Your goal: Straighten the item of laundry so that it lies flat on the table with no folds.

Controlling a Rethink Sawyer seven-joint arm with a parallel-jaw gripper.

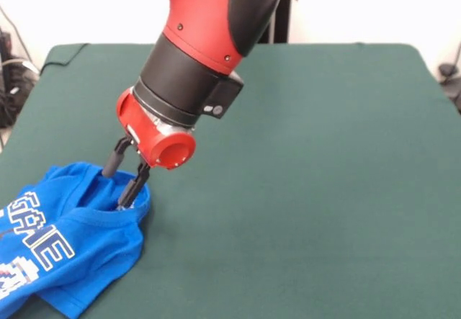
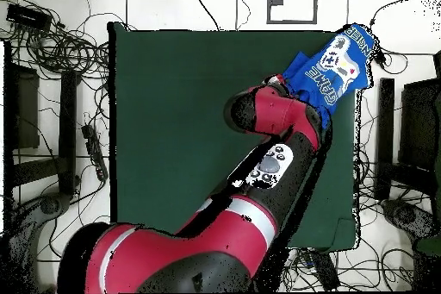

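Note:
The item of laundry [image 1: 72, 250] is a bright blue T-shirt with white lettering, lying crumpled at the near left of the green table [image 1: 302, 189]. Its upper edge is bunched into a raised fold. My gripper [image 1: 117, 189] is tilted down onto that fold and is open. One finger [image 1: 112, 163] stands behind the fold and the other sits in the neck opening. From overhead, the shirt [image 2: 340, 62] lies at the table's [image 2: 189, 118] top right corner, partly over the edge. The arm hides the gripper there.
The red and black arm [image 2: 267, 127] reaches diagonally across the table from the bottom left. Cables and dark equipment [image 2: 52, 49] lie on the floor around the table.

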